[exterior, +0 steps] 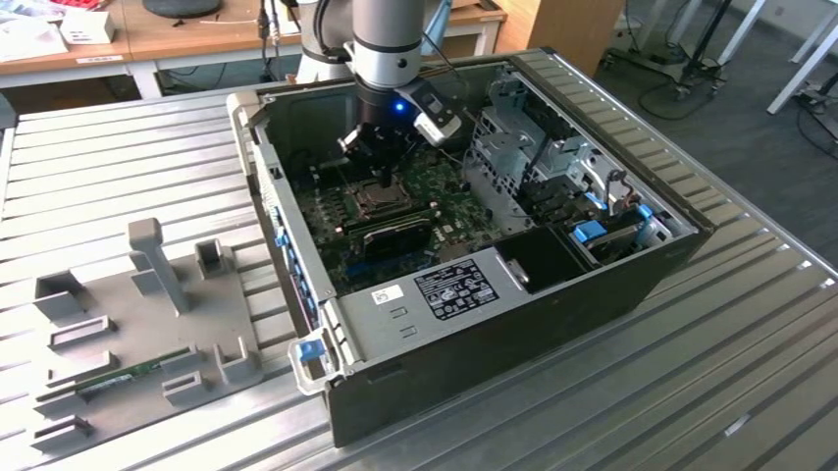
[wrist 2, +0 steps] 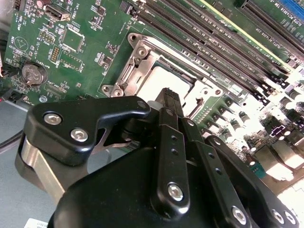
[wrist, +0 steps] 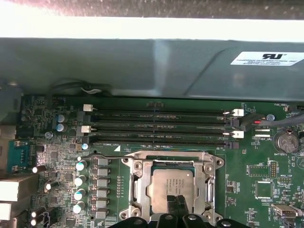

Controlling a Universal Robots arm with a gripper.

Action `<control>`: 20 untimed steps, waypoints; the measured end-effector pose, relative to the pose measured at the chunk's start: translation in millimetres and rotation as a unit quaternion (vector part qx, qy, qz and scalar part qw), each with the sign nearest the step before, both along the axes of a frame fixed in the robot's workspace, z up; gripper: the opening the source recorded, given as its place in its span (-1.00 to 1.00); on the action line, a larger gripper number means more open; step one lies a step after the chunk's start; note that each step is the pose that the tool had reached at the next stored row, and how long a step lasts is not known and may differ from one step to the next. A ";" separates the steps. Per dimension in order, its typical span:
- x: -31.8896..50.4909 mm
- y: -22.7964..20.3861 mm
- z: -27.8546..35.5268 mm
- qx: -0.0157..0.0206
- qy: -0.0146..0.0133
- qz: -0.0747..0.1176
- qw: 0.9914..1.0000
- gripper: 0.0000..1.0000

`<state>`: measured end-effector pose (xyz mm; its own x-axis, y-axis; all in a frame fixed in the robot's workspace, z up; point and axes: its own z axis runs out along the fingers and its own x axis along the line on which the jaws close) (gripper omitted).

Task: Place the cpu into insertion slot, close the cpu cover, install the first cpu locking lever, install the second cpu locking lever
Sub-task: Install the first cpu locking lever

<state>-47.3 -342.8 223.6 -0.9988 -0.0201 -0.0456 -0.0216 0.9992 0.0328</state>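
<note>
— Black claw (wrist 2: 169,95) looks pinched shut with nothing in it, tip right over the near edge of the insertion slot (wrist: 128,161), can't tell if it's touching. The cpu (wrist: 173,187) is already sitting in there and the cpu cover (wrist: 204,185) seems folded down around it. How would you handle this bit?

— I'd guess it's the cover-or-lever stage. Keep that closed tip on the metal frame, never on the chip's grey top, and push straight down so the plate doesn't skew. Can't make out the locking levers, latched or not: the fingers (wrist: 173,209) hide the socket's near edge in the first wrist view, and glare washes out the chip in the second wrist view. Further back, the memory slots (wrist: 156,126) and the case wall (wrist: 118,66) sit well clear of the tip.
</note>
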 end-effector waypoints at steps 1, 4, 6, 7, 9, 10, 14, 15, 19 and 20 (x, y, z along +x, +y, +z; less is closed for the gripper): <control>-0.6 0.0 0.0 0.000 0.000 0.000 1.000 -0.79; -0.7 -0.1 0.4 0.000 0.000 0.000 1.000 -0.79; -0.6 0.0 0.7 0.000 0.000 0.000 1.000 -0.79; -0.6 0.0 0.8 0.000 0.000 0.000 1.000 -0.79; -0.6 0.0 0.9 0.000 0.000 0.000 1.000 -0.79; -0.8 0.0 0.9 0.000 0.000 0.000 1.000 -0.79; -4.5 0.0 0.4 0.000 0.000 0.000 1.000 -0.79; -5.5 0.0 0.2 0.000 0.000 0.000 1.000 -0.79; -6.0 -0.1 0.1 -0.001 0.000 0.000 1.000 -0.79; -6.0 0.0 0.1 -0.001 0.000 0.000 1.000 -0.79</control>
